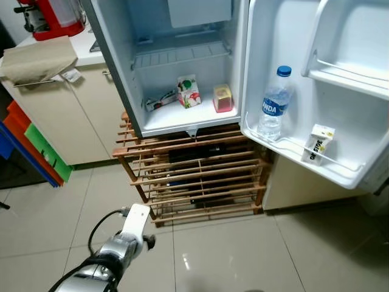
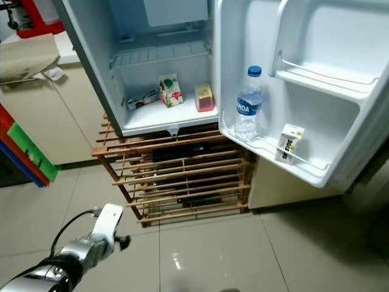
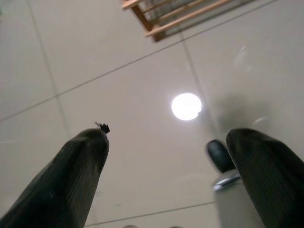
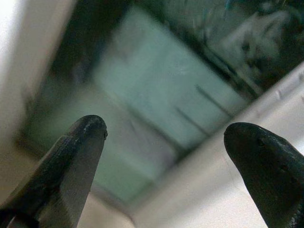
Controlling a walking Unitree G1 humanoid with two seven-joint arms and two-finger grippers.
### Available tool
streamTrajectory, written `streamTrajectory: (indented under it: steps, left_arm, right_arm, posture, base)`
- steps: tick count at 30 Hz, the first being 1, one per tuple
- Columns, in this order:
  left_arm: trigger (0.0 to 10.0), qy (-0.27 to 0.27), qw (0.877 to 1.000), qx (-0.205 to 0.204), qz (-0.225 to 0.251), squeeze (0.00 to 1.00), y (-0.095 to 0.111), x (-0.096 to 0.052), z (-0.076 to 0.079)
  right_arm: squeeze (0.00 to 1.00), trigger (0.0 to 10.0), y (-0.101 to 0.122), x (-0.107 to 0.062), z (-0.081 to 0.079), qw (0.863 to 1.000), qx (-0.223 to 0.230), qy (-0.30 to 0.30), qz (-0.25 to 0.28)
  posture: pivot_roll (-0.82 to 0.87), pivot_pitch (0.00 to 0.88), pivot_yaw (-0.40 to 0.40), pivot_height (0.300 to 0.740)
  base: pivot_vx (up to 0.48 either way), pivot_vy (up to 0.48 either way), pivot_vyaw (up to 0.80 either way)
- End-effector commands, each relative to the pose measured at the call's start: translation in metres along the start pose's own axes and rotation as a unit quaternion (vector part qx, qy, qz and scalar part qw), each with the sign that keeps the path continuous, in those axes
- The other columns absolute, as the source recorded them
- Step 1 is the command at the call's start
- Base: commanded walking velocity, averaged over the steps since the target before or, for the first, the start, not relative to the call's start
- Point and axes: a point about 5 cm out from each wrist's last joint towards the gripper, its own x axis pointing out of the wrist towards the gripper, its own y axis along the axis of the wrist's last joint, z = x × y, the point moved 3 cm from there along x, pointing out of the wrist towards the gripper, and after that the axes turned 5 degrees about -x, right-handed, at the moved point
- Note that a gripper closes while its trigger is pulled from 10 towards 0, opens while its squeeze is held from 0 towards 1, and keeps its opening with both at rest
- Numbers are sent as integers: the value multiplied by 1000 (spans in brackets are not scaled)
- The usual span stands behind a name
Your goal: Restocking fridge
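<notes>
While the open mini fridge (image 1: 182,91) holds only a few items, both our left gripper (image 3: 166,161) and right gripper (image 4: 164,156) gape empty, so we should fetch stock first.

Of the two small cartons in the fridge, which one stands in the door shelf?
The white carton with black lettering stands in the door shelf, near the water bottle. The other carton, red and green, sits inside the fridge.
</notes>
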Motion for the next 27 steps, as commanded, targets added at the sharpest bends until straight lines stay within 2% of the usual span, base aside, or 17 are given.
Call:
streamTrajectory:
  steps: [1, 4, 7, 9, 13, 14, 15, 16, 17, 18, 19, 21, 22, 23, 24, 26, 27]
  left_arm:
    - [10000, 16, 1000, 12, -15, 0, -11, 0, -7]
    - [10000, 20, 999, 35, -27, 0, -21, 1, -8]
    - [10000, 22, 999, 36, -27, 0, -22, 1, -8]
    - [10000, 26, 999, 40, -26, 0, -22, 1, -9]
    - [10000, 26, 998, 45, -27, 0, -22, 1, -7]
    - [10000, 26, 998, 45, -27, 0, -22, 1, -7]
    - [10000, 27, 998, 56, -33, 0, -24, 1, -8]
    - [10000, 27, 998, 56, -33, 0, -24, 1, -8]
    - [10000, 28, 997, 60, -36, 0, -26, 1, -9]
    - [10000, 30, 996, 64, -52, 0, -35, 0, -10]
    - [10000, 30, 996, 64, -52, 0, -35, 0, -10]
    - [10000, 27, 995, 69, -61, 0, -42, 0, -9]
    - [10000, 27, 995, 69, -61, 0, -42, 0, -9]
    - [10000, 23, 995, 72, -67, 0, -46, 0, -6]
    - [10000, 21, 995, 70, -69, 0, -48, 0, -4]
    - [10000, 20, 995, 67, -72, 0, -49, 0, -3]
    - [10000, 20, 995, 61, -74, 0, -51, 0, -2]
  right_arm:
    - [0, 10000, 20, 4, -2, 998, 50, 15, 30]
    - [0, 10000, 48, -3, -25, 988, 106, 91, 60]
    - [0, 10000, 56, -9, -34, 984, 117, 114, 73]
    - [0, 10000, 70, -21, -51, 970, 153, 166, 86]
    - [0, 10000, 104, -55, -80, 924, 214, 287, 132]
    - [0, 10000, 104, -55, -80, 924, 214, 287, 132]
    - [0, 10000, 122, -85, -92, 884, 238, 370, 155]
    - [0, 10000, 122, -85, -92, 884, 238, 370, 155]
    - [0, 10000, 129, -99, -96, 864, 247, 407, 164]
    - [0, 10000, 145, -156, -108, 778, 257, 547, 174]
    - [0, 10000, 145, -156, -108, 778, 257, 547, 174]
    - [0, 10000, 151, -208, -108, 691, 248, 655, 180]
    - [0, 10000, 151, -208, -108, 691, 248, 655, 180]
    - [0, 10000, 152, -251, -97, 606, 230, 738, 189]
    - [0, 10000, 151, -265, -92, 573, 229, 764, 186]
    - [0, 10000, 149, -267, -92, 566, 231, 771, 181]
    - [0, 10000, 144, -260, -96, 579, 227, 765, 170]
  posture:
    - [-278, 13, 123, 740]
    - [-289, 19, 125, 740]
    - [-290, 18, 125, 740]
    - [-288, 16, 131, 740]
    - [-288, 16, 139, 740]
    - [-288, 16, 139, 740]
    - [-291, 21, 145, 740]
    - [-291, 21, 145, 740]
    - [-292, 22, 147, 740]
    - [-297, 28, 150, 740]
    - [-297, 28, 150, 740]
    - [-297, 31, 150, 740]
    - [-297, 31, 150, 740]
    - [-295, 32, 148, 740]
    - [-293, 31, 145, 740]
    - [-289, 30, 140, 740]
    - [-288, 29, 139, 740]
  base:
    - [0, 0, 0]
    - [0, 0, 0]
    - [0, 0, 0]
    - [0, 0, 0]
    - [0, 0, 0]
    - [0, 0, 0]
    - [0, 0, 0]
    - [0, 0, 0]
    - [0, 0, 0]
    - [0, 0, 0]
    - [0, 0, 0]
    - [0, 0, 0]
    - [0, 0, 0]
    - [0, 0, 0]
    - [0, 0, 0]
    - [0, 0, 0]
    - [0, 0, 0]
